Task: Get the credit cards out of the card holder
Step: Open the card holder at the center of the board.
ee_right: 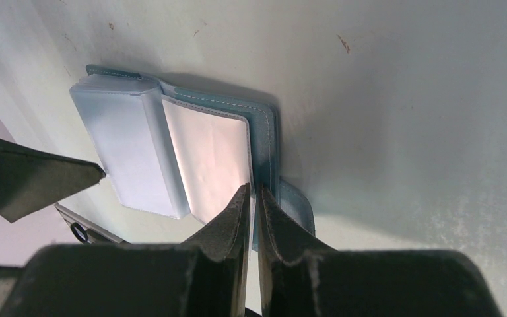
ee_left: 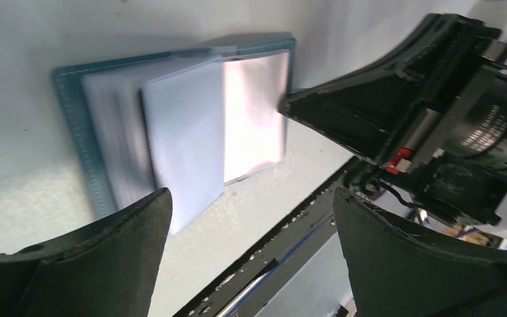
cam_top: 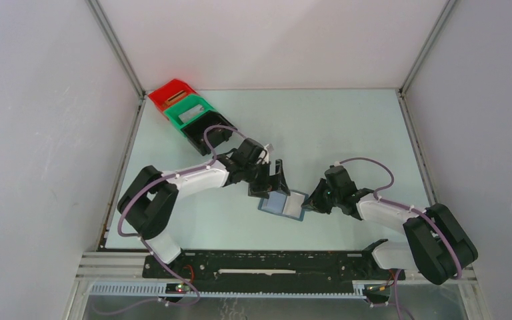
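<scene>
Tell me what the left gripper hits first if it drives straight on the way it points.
Most likely the open card holder: the left gripper, jaws open, points at its clear sleeves. How far off is unclear from the wrist view.

The top camera looks down from above the near edge over the whole pale surface (cam_top: 347, 133). Both wrist cameras sit close, facing each other across the blue-teal bifold card holder (cam_top: 282, 204), shared by all.

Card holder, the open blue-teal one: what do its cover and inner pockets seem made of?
The blue-teal card holder's cover looks like matte leather or imitation: light stitching runs along its edge. Its inner pockets look like glossy clear plastic: they reflect light.
</scene>
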Robot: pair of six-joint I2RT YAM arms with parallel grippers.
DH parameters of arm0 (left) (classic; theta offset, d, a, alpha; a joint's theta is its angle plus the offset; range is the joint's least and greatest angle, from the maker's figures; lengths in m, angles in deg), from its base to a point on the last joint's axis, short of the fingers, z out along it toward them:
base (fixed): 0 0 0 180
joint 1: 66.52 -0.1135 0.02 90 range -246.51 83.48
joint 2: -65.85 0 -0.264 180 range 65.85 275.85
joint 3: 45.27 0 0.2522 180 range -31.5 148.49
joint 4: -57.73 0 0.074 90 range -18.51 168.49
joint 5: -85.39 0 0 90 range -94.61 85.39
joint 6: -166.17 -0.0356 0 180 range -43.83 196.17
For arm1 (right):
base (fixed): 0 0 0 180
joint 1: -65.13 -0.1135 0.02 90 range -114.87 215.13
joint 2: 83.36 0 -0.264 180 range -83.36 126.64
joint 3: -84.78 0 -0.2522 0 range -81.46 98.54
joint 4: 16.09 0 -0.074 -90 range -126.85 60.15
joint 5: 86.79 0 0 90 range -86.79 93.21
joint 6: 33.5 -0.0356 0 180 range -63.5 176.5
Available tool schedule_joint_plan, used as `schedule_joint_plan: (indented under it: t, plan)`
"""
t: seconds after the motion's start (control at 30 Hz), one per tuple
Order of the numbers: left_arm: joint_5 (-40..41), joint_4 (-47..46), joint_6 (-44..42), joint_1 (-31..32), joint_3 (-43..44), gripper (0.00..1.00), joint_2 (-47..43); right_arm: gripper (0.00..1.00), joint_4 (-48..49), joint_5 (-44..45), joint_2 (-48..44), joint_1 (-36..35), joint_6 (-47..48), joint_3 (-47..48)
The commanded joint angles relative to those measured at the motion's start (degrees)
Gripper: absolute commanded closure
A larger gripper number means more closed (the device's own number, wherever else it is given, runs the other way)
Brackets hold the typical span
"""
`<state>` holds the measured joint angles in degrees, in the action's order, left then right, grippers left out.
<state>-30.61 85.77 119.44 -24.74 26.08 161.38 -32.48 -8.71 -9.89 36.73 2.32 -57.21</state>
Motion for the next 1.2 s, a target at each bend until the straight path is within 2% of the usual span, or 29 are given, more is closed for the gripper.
schedule_joint_plan:
  t: [0.0,1.0,1.1,1.17]
  plan:
    - [6.57,2.93,-2.22,0.14,2.9,0.03,-3.22,0.85,0.76,0.51,-0.44,0.19,0.57,-0.87]
    - [-1.03,0.84,-2.57,2.73,5.97,0.04,0.77,0.85,0.37,0.58,-0.7,0.18,0.7,-0.87]
    - [-0.26,0.99,-2.41,2.78,6.01,0.04,0.88,0.85,0.42,0.59,-0.7,0.17,0.72,-0.87]
    - [3.01,1.7,-2.23,2.8,5.68,0.03,-0.16,0.85,0.26,0.62,-0.85,0.18,0.8,-0.87]
